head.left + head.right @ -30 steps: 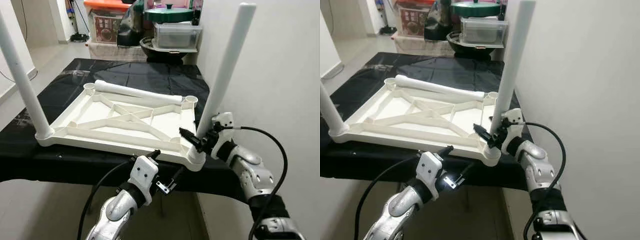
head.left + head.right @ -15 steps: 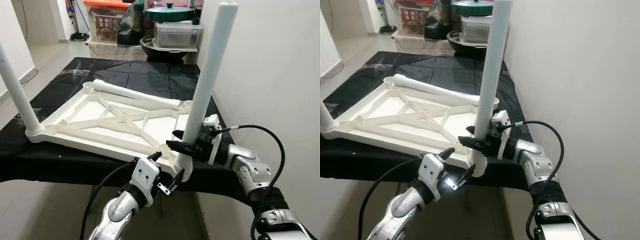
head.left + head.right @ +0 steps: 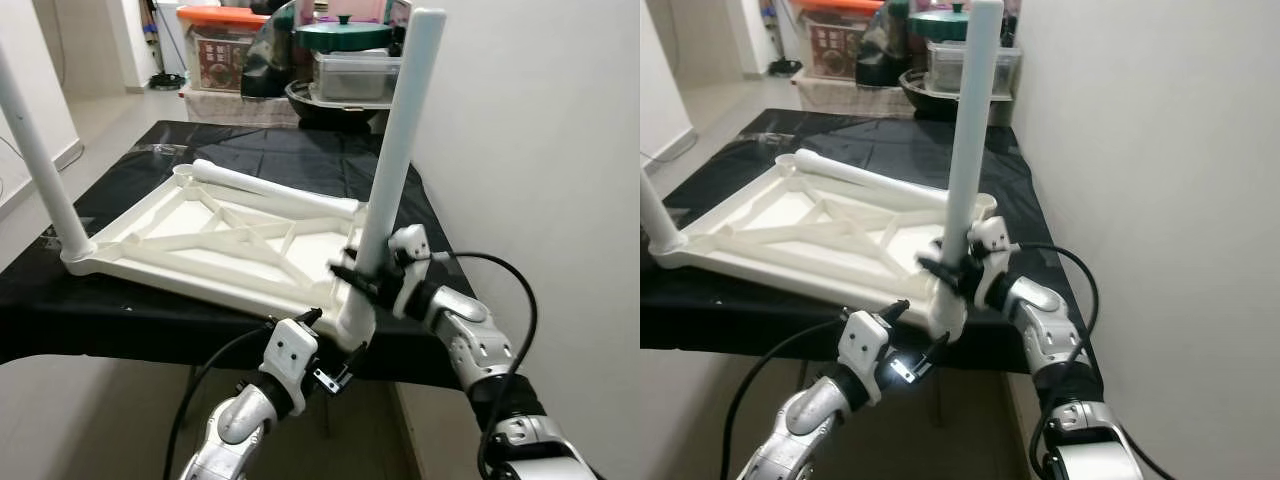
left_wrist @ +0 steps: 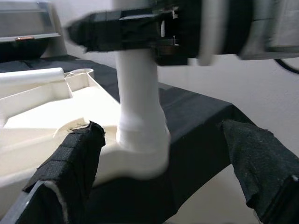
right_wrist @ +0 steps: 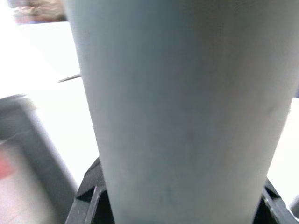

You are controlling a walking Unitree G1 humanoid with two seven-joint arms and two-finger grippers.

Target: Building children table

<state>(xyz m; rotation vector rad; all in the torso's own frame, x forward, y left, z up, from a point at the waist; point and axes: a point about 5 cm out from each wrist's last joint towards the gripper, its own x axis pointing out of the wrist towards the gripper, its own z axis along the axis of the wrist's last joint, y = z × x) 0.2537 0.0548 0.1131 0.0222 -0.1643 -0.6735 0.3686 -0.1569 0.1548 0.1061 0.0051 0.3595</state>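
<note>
At centre frame the white leg (image 3: 392, 170) stands upright in the near corner of the upturned tabletop (image 3: 200, 245), the right gripper (image 3: 352, 281) clamped around it. The left wrist view reveals the left gripper (image 4: 166, 161) spread wide just below that corner socket.

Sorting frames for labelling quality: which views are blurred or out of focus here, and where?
Left wrist view: the right gripper and upright leg are smeared, while the left gripper's fingers look sharper. Right wrist view: the leg is very close and soft, background blurred. Left eye view: mostly sharp, slight blur at the right gripper.
</note>
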